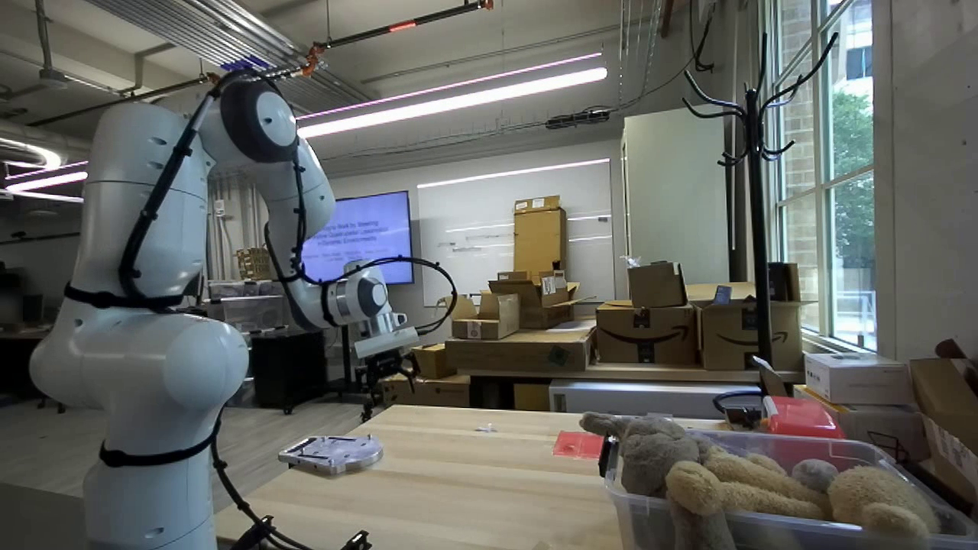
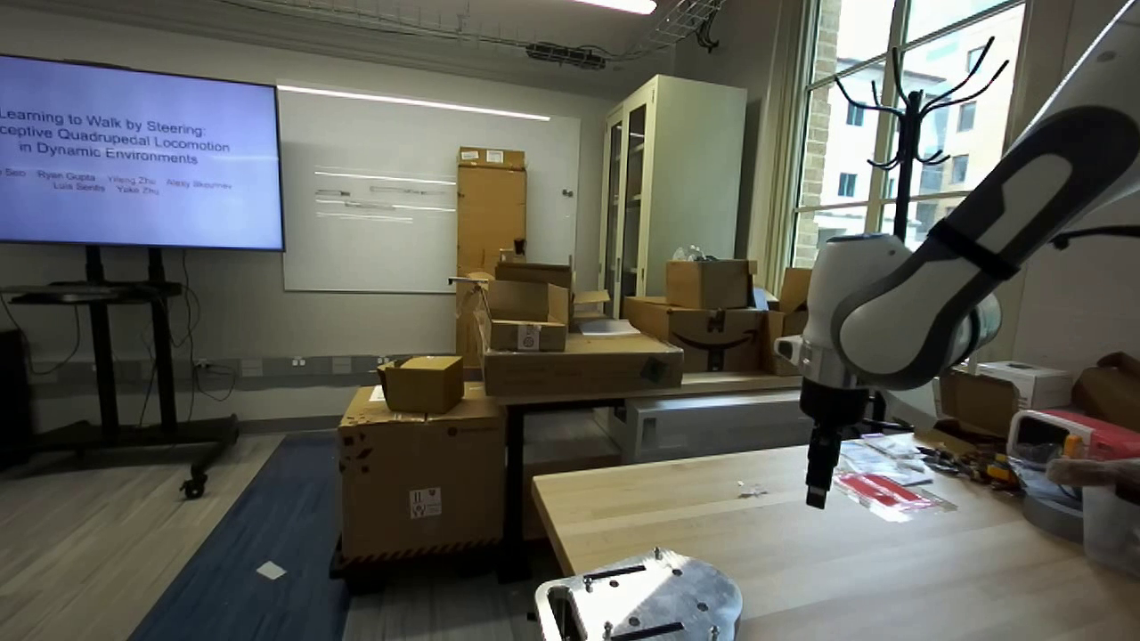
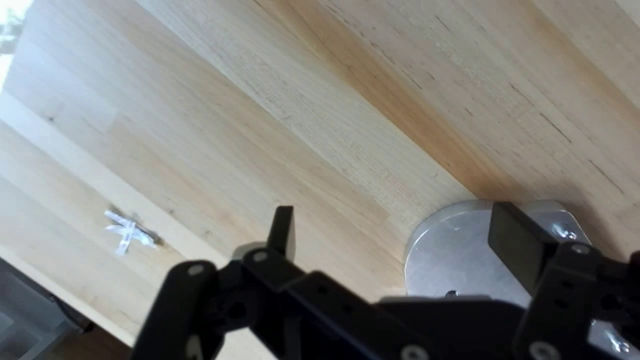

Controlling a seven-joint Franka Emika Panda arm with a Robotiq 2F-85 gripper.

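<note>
Gripper hovers over table, fingers spread, holding nothing. Metal plate lower right of wrist view. Looks like positioning; reaching it would call for lining up, lowering.

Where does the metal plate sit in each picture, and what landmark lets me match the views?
In an exterior view: the metal plate is low and left of centre.
In an exterior view: the metal plate is at the bottom edge, near the middle, cut off by the frame.
In the wrist view: the metal plate is at lower right, partly hidden by the tool.
Shared landmark: the small pale scrap on the wooden tabletop.
</note>
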